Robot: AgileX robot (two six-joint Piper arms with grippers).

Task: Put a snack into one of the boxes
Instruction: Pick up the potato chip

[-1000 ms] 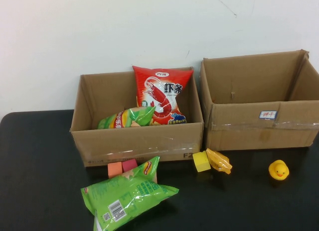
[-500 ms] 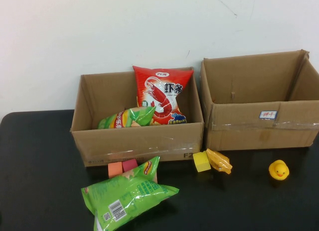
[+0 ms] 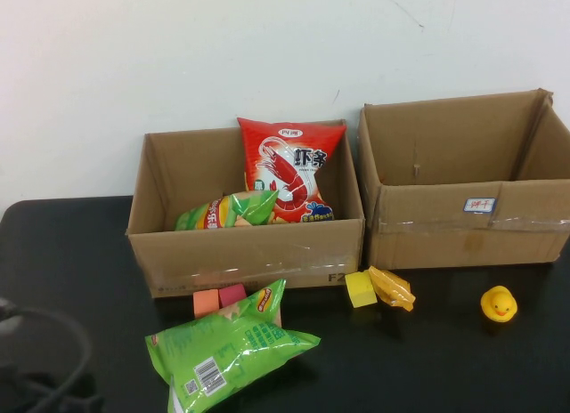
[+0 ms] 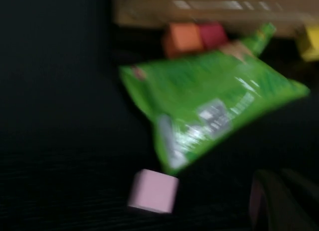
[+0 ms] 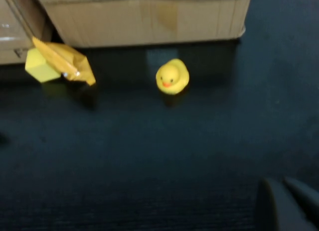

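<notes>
A large green snack bag (image 3: pixel 227 346) lies on the black table in front of the left cardboard box (image 3: pixel 249 253); it also shows in the left wrist view (image 4: pixel 209 101). A small orange-yellow snack packet (image 3: pixel 392 288) lies in front of the right box's left end and shows in the right wrist view (image 5: pixel 65 61). The left box holds a red shrimp-chip bag (image 3: pixel 289 168) and a green bag (image 3: pixel 227 210). The right box (image 3: pixel 463 222) looks empty. My left gripper (image 4: pixel 279 201) is shut and empty, near the green bag's front. My right gripper (image 5: pixel 286 201) is shut and empty, short of the duck.
A yellow rubber duck (image 3: pixel 499 303) sits before the right box. A yellow cube (image 3: pixel 360 288) lies beside the packet. Orange (image 3: pixel 206 302) and pink (image 3: pixel 232 294) cubes lie behind the green bag. A pale pink cube (image 4: pixel 153 191) lies at its front end. My left arm (image 3: pixel 27 386) is at the front left corner.
My left arm and its cable have come into the high view at the front left corner. Nothing on the table has moved.
</notes>
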